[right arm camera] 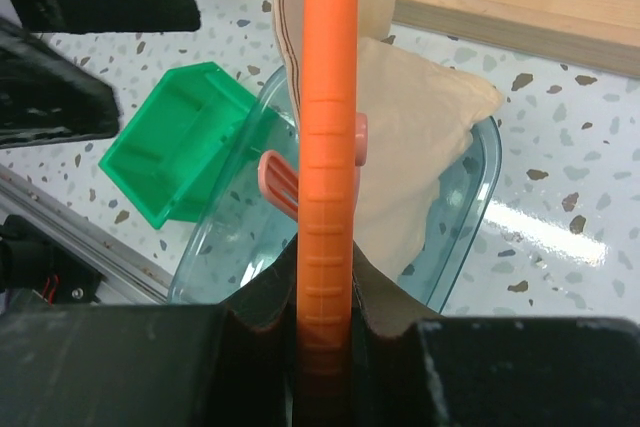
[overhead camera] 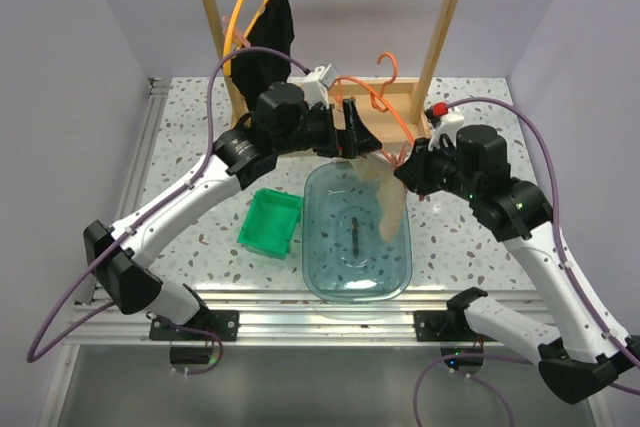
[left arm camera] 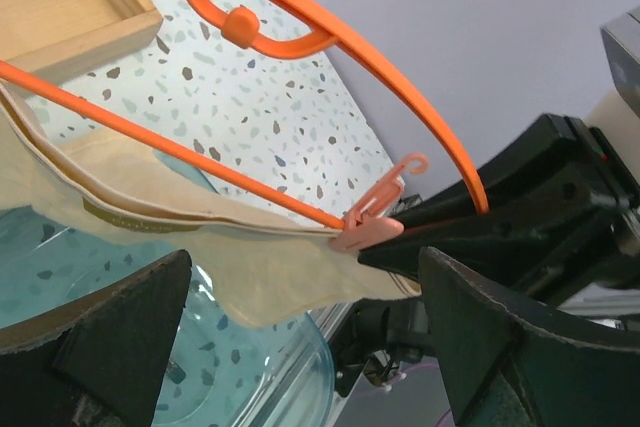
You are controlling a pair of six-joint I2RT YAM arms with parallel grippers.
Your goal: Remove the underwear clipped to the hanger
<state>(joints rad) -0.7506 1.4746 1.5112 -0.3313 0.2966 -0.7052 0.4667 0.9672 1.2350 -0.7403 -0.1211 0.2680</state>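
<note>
The pale beige underwear (overhead camera: 388, 202) hangs limp from an orange hanger (overhead camera: 372, 97) over a clear teal tub (overhead camera: 312, 277). A small pink clip (left arm camera: 365, 227) pins its corner to the hanger bar (left arm camera: 200, 162). My left gripper (overhead camera: 352, 132) is open, its fingers (left arm camera: 110, 337) wide apart on either side of the cloth (left arm camera: 200, 257). My right gripper (overhead camera: 408, 169) is shut on the hanger (right arm camera: 328, 147), just behind the clip (right arm camera: 275, 182) and the cloth (right arm camera: 410, 147). The black underwear (overhead camera: 265, 47) hangs on a second orange hanger at the back left.
A wooden rack (overhead camera: 440, 17) stands at the back, with its base frame (left arm camera: 70, 7) on the speckled table. A green bin (overhead camera: 270, 222) sits left of the tub and also shows in the right wrist view (right arm camera: 170, 157). A small dark object (overhead camera: 355, 232) lies in the tub.
</note>
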